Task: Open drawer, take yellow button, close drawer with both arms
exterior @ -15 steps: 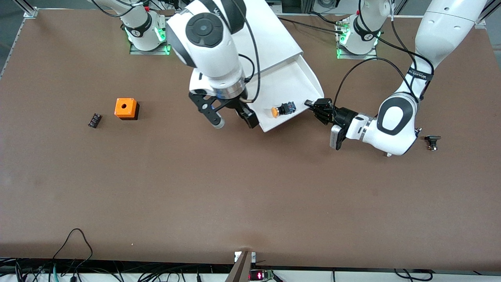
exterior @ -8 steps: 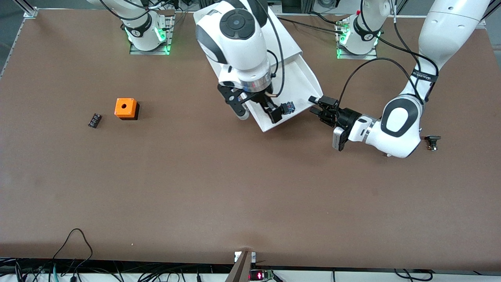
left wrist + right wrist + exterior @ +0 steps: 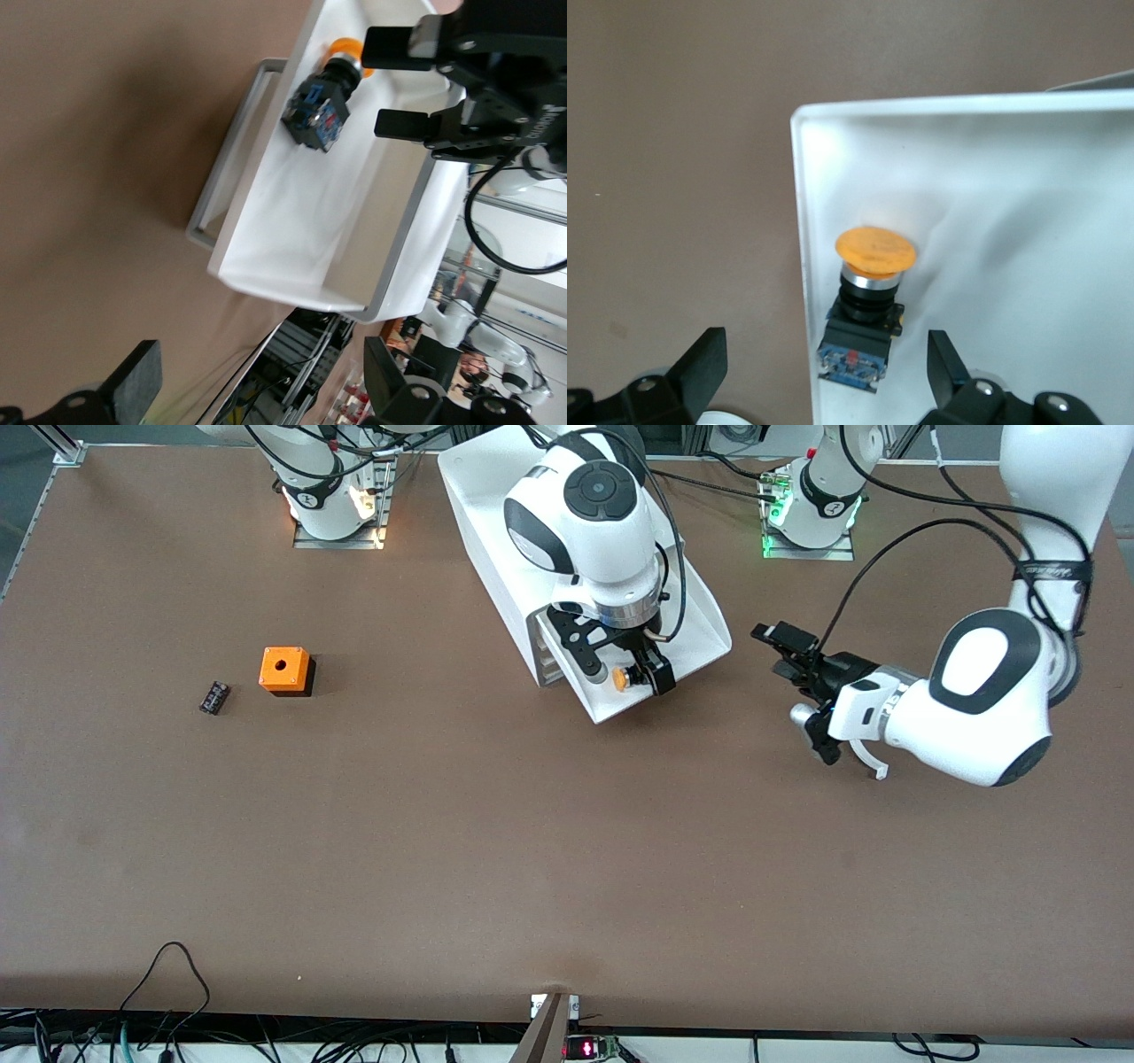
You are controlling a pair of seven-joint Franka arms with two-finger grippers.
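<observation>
Matte brown tabletop [image 3: 532,850] carries a smooth white plastic drawer [image 3: 700,615], pulled open. Inside lies the button [image 3: 866,301], blocky black body, round orange cap toward the drawer's front corner. Right gripper [image 3: 627,679] straddles it, fingers apart. Left gripper [image 3: 780,651] hovers beside the drawer, fingers apart.

The orange-capped button [image 3: 866,305] lies on its side in the open white drawer [image 3: 700,615].
</observation>
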